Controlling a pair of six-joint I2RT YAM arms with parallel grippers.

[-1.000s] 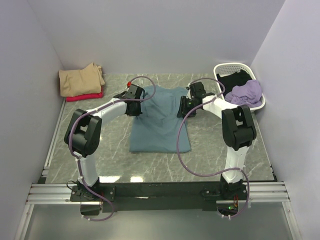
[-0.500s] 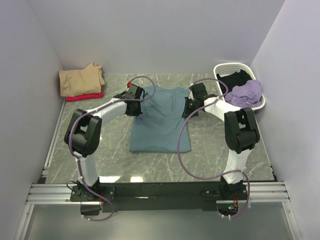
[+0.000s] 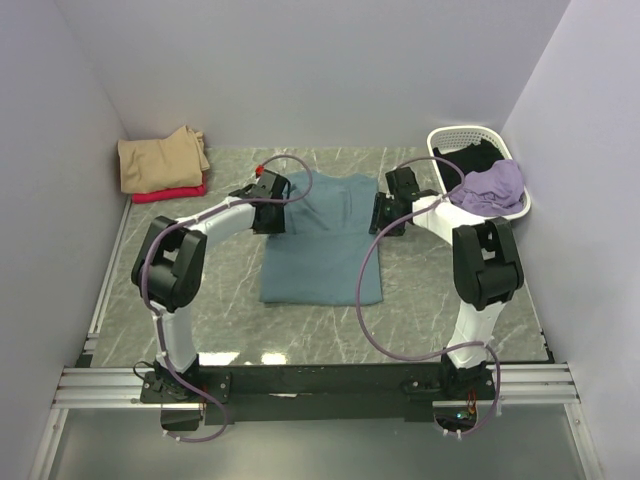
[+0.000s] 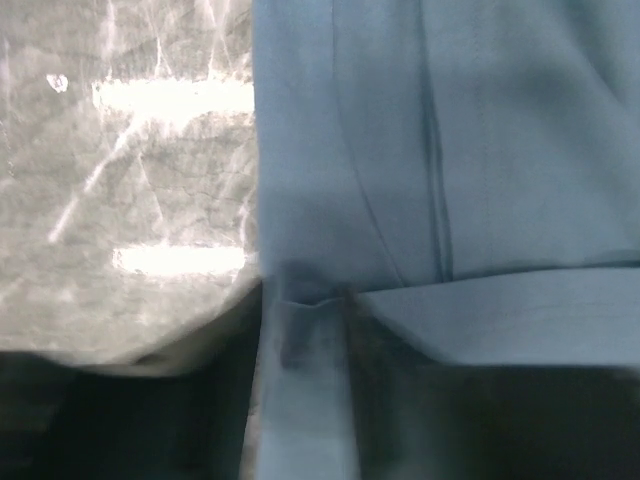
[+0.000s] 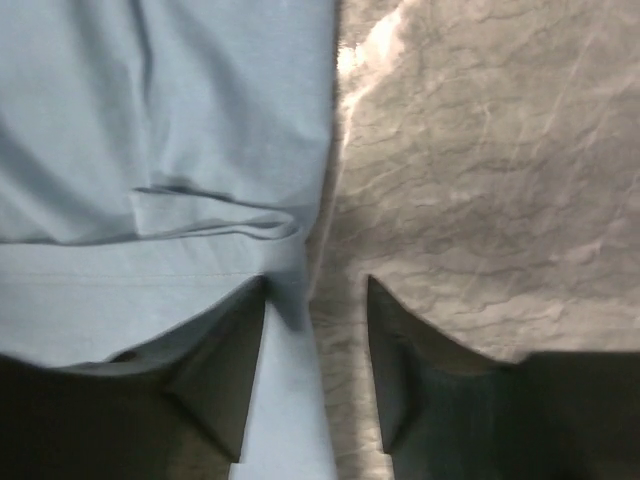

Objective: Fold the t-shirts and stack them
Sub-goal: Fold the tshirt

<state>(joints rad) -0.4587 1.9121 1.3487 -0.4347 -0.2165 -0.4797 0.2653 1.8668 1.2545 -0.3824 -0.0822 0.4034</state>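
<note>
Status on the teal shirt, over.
Left pincer at left edge of shirt, cloth in the gap, closure unclear. Right pincer open astride right edge. Shirt lies flat. Right arm's cable hangs across its right side.

Teal t-shirt (image 5: 150, 120) edge inside parted right gripper (image 5: 315, 290), marble table (image 5: 480, 150) alongside
</note>
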